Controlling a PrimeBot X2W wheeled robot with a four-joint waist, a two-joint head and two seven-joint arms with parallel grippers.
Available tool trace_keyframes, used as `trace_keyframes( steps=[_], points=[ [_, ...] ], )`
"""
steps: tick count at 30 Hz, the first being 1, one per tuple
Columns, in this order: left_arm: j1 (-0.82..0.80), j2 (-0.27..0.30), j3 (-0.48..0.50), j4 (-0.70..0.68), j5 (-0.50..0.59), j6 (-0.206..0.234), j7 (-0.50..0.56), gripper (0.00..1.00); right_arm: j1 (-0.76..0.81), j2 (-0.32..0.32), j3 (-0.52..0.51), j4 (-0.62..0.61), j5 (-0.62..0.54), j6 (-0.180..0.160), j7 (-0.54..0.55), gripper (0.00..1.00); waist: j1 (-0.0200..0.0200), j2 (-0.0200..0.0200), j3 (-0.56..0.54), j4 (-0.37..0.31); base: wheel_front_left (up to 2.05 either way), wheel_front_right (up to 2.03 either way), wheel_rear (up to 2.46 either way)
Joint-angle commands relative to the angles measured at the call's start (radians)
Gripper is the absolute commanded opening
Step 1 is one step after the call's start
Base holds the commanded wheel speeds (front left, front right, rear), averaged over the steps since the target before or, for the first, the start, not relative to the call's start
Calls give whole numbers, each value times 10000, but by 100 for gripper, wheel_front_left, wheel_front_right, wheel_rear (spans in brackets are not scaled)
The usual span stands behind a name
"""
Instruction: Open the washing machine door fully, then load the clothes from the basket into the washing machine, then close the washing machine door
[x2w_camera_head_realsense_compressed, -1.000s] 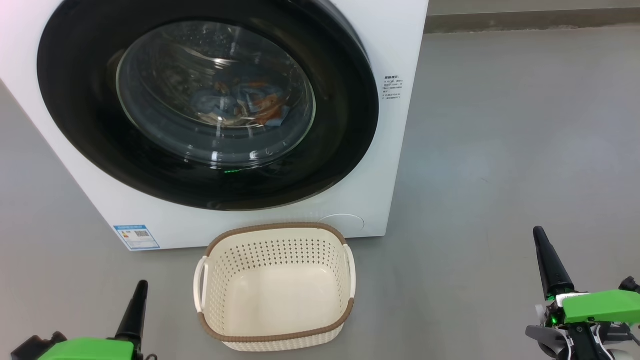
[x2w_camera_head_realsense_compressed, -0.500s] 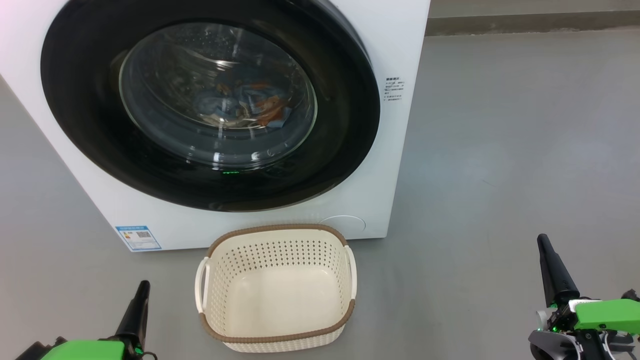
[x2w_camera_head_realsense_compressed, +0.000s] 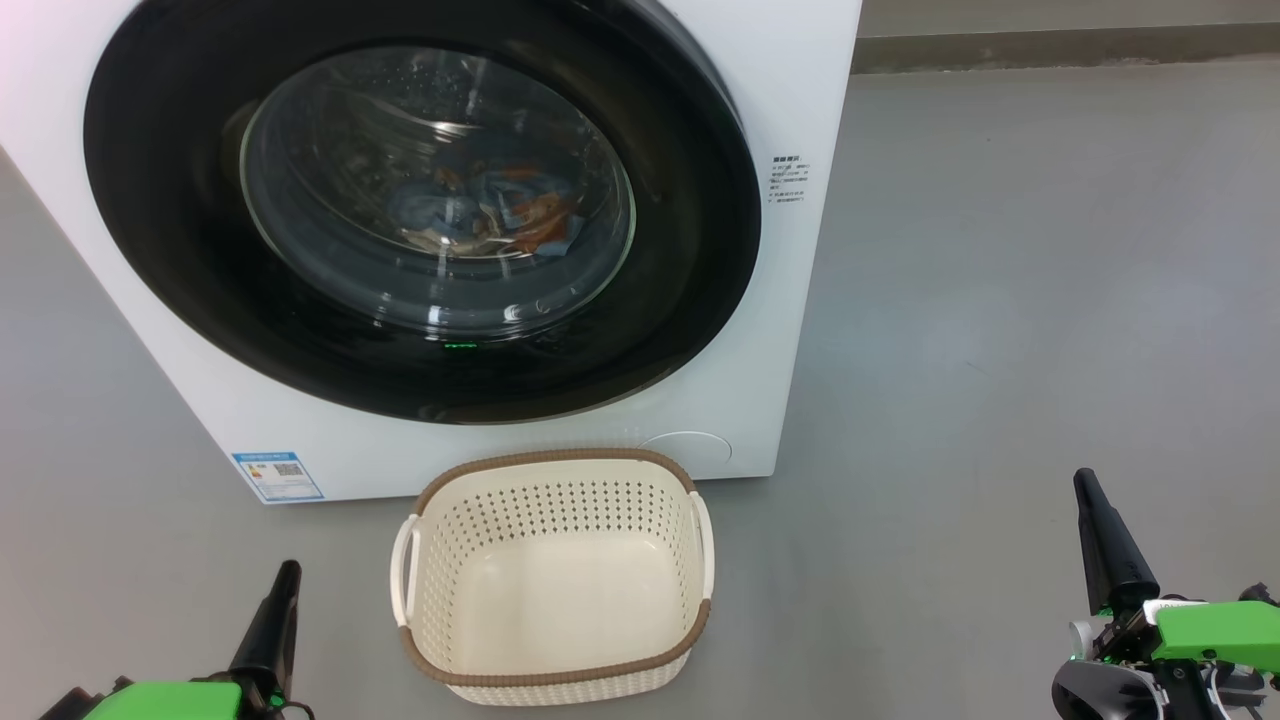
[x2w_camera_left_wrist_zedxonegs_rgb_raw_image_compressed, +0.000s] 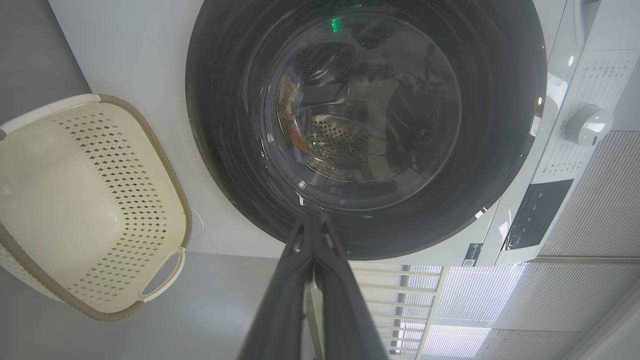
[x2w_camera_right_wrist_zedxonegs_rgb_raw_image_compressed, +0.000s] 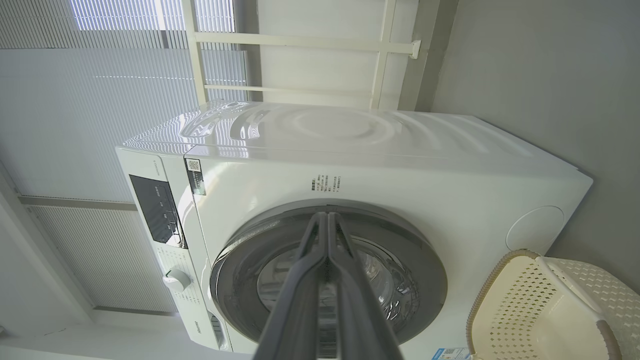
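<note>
Left gripper (x2w_camera_head_realsense_compressed: 286, 572): nearest, at the near left, well above the floor (x2w_camera_head_realsense_compressed: 1000, 320). Its two dark fingers are pressed together to a single point. It has hold of nothing and touches nothing. It points toward the washer.

Right gripper (x2w_camera_head_realsense_compressed: 1086, 482): at the near right, well apart from the basket and from the machine. Its fingers are likewise drawn tight together, with nothing between them.

The basket (x2w_camera_head_realsense_compressed: 552, 505): stands upright on the floor between the two grippers, nearer to the left one, and just in front of the machine's lower edge. Its brown rim and both side handles are plain to see. The bare cream bottom shows in full.

The washing machine (x2w_camera_head_realsense_compressed: 790, 300): directly beyond the basket, standing on the floor. A blue label (x2w_camera_head_realsense_compressed: 277, 476) sits at the lower left of its front and a round cap (x2w_camera_head_realsense_compressed: 687, 446) at the lower right. In the left wrist view a control dial (x2w_camera_left_wrist_zedxonegs_rgb_raw_image_compressed: 589, 124) shows on the top panel.

The washing machine door (x2w_camera_head_realsense_compressed: 160, 250): lies flat against the machine's front, closed. A small green glint (x2w_camera_head_realsense_compressed: 460, 346) shows on the black ring below the glass.

The clothes (x2w_camera_head_realsense_compressed: 500, 215): inside the drum, seen through the door's window, a light-blue and orange heap low in the drum. Their number cannot be told.

Farthest: a grey skirting (x2w_camera_head_realsense_compressed: 1060, 45) runs along the floor's far edge, to the right of the machine.
</note>
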Motion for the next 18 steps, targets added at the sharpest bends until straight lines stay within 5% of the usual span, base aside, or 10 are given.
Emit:
trace_keyframes(
  steps=[1,18],
  points=[
    [-472,153,362,-167,-26,7,49,0,-87,-54,154,-311,46,16,68,0,0,0,0,0,0,0,0],
    [-474,140,381,-164,-10,6,64,0,-88,-40,135,-310,30,16,84,0,0,0,0,0,0,0,0]
  ],
)
